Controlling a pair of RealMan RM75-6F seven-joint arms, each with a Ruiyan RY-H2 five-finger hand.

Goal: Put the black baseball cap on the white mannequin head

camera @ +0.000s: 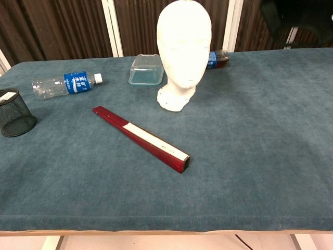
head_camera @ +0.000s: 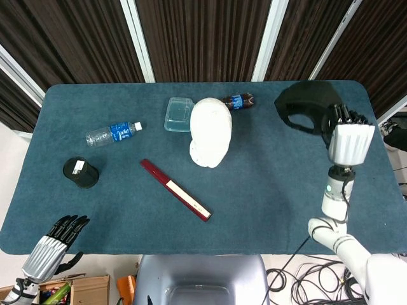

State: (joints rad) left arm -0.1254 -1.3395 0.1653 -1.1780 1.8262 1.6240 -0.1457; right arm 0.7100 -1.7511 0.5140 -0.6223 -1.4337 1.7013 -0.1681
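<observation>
Cap lifted clear, to be carried over the mannequin head

Above the blue tabletop at its two o'clock corner, the black baseball cap is grasped by the right hand, opening tilted down. It should be carried toward nine o'clock, levelled over the upright white mannequin head, then lowered squarely. The left hand is held released, off the seven o'clock edge.

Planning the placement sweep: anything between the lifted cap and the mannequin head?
Nothing visible. The right robot hand holds the black cap in the air, right of the white mannequin head. The cola bottle lies low behind the head, below that path.
</observation>
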